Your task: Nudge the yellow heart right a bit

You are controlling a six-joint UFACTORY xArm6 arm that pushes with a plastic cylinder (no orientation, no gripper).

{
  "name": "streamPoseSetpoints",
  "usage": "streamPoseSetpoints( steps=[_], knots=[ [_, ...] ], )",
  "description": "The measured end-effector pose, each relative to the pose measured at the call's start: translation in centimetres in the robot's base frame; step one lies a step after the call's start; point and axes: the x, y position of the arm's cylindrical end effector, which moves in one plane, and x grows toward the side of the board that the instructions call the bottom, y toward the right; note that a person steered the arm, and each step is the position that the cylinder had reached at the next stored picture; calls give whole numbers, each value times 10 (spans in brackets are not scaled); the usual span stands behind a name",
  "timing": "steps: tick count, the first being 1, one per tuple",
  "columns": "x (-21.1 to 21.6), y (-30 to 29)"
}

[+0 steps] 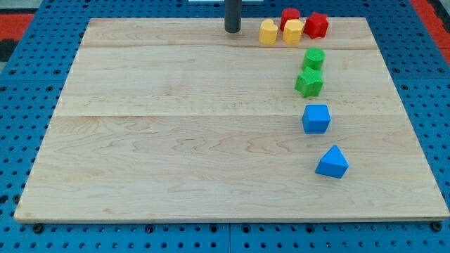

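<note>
Blue triangular block (332, 162) nearest; yellow heart's (268, 32) orientation unclear.

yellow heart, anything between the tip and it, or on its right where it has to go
Nothing visible lies between my tip and the yellow heart; the tip is just to its left at the view's top. On its right, another yellow block sits close against it, with two red blocks beyond.

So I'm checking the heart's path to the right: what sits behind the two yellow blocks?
Behind the two yellow blocks, a red block shows its top and left side; its lower part is partly covered. My tip stands at their left.
</note>
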Motion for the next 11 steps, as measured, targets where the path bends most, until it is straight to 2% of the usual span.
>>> streamPoseSetpoints(
  steps=[6,7,9,11],
  knots=[
    [-6,-11],
    [7,1],
    [44,88],
    [48,206]
  ],
)
